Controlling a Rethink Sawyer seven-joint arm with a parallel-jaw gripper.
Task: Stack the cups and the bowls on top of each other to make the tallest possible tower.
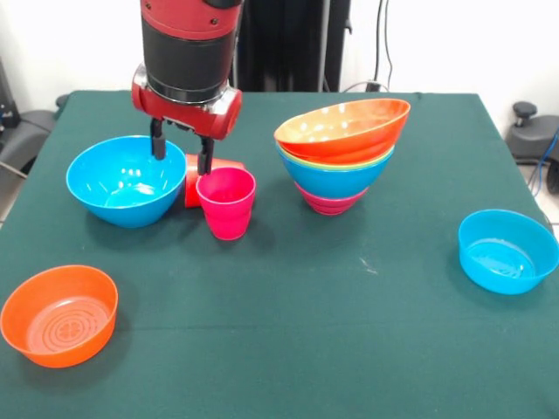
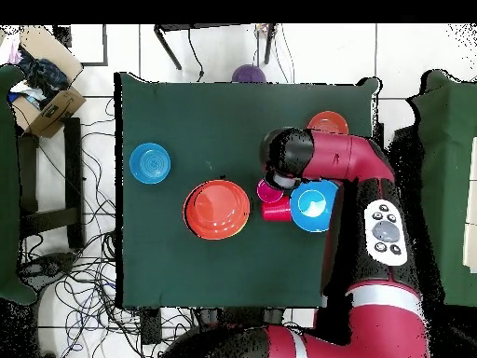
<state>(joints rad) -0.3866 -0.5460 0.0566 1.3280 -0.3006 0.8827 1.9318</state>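
Behind the pink cup [image 1: 227, 202], the red cup [image 1: 194, 179] lies mostly hidden

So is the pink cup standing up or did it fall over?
Standing up. The pink cup sits on its narrow base with its open mouth facing up. The red cup behind it lies on its side.

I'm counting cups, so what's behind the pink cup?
A red cup lies on its side right behind the pink cup, beside the blue bowl. The gripper hangs over it, open. The pink cup covers its lower part.
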